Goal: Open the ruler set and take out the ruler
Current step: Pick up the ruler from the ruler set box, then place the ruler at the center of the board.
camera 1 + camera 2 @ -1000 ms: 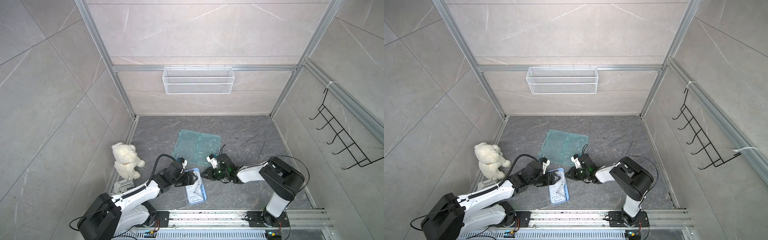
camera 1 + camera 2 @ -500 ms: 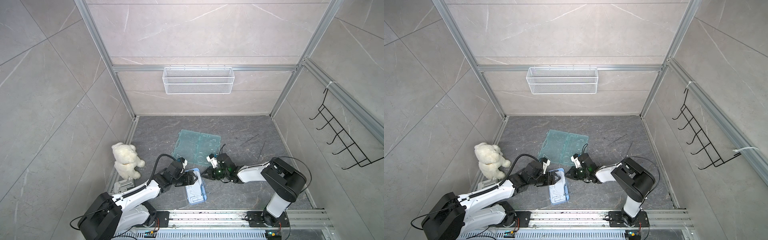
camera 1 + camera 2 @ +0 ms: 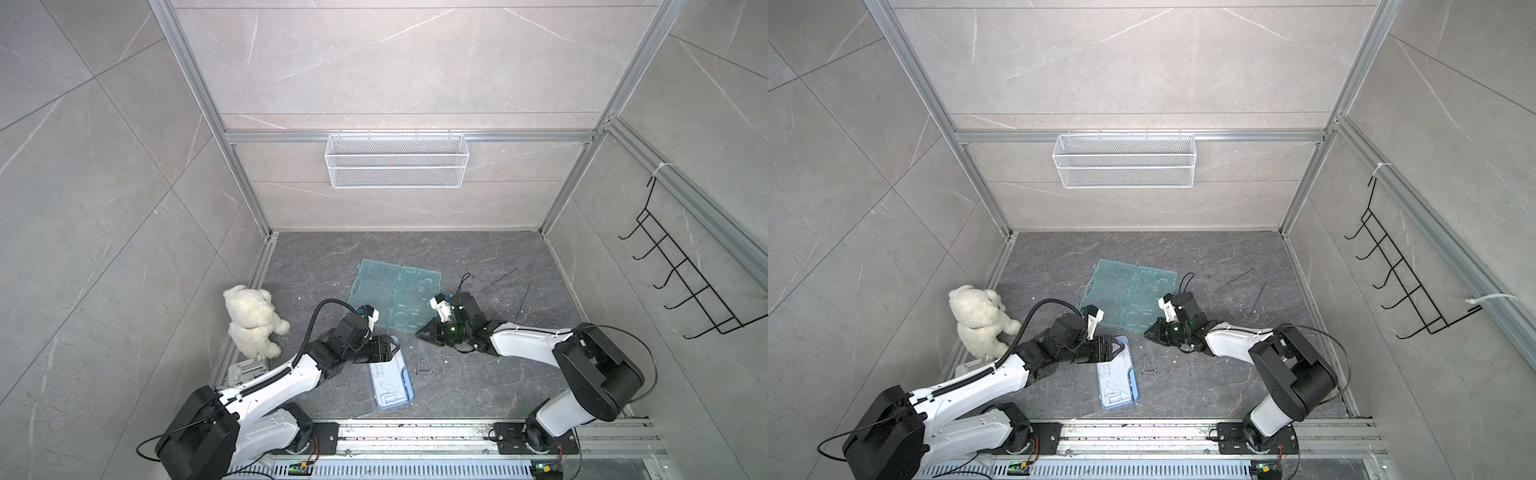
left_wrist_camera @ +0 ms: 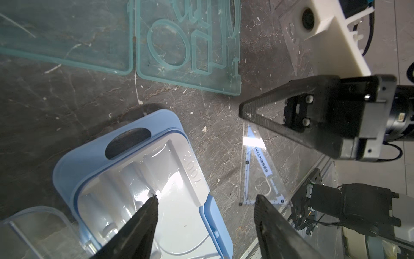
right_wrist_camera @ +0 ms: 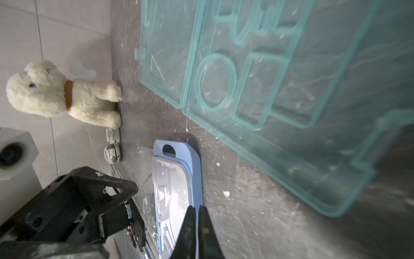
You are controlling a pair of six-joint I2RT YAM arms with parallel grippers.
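Fully shut now, my right gripper (image 5: 196, 209) holds the triangle ruler; left gripper (image 4: 206, 197) gapes, empty, over the ruler set (image 4: 174, 163); I pinch the ruler (image 4: 257, 179) at its corner.

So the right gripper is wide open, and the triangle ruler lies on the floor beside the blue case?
No, the right gripper is shut, as the right wrist view shows. The triangle ruler hangs in the air from that gripper, beside the blue case.

Robot lab cell: aluminium frame (image 3: 395, 136), tiled wall panels (image 3: 395, 62), arm rail (image 3: 415, 432).
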